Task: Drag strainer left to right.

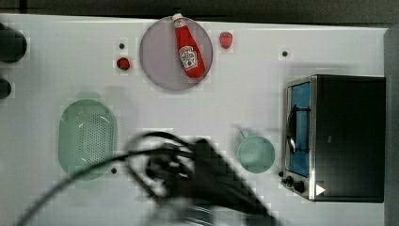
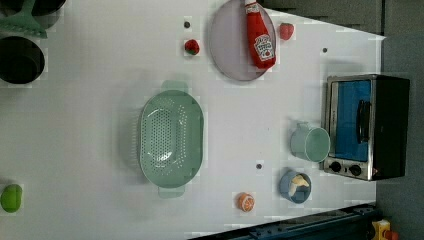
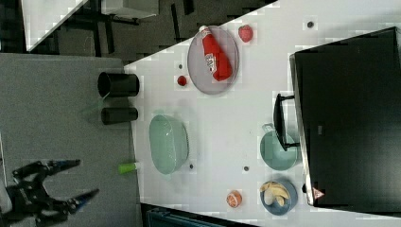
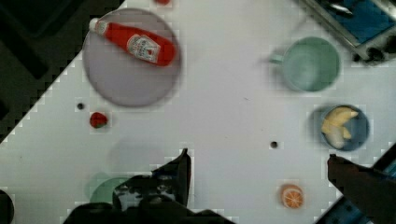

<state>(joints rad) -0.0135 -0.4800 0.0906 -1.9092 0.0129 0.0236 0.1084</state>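
The strainer [image 1: 87,139] sits at the top view's left side of the white table [image 1: 244,103], resting flat and free, with nothing inside it. It looks like thin moulded plastic, so probably light, stiff and apt to slide easily on the smooth top (it could also skid or spin if pushed off-centre). Its raised rim or 1 of the 2 small end handles seems the best place to hook or pinch. Moving rightward in the top view, a strawberry [image 1: 123,63] lies beyond it, then a grey plate [image 1: 162,66] carrying a ketchup bottle [image 1: 189,47], the plate close beside a straight sideways path. The gripper [image 3: 56,187] hangs high above the table and only looks past its edge in the right view, its 2 fingers spread wide and holding nothing. Further right stands the mint mug [image 1: 256,153], just beside the toaster oven [image 1: 336,137]; those 2 mark where a drag would have to stop. In the left view a blue bowl [image 2: 295,186] and an orange slice [image 2: 245,201] lie near the table's edge, clear of the lane.
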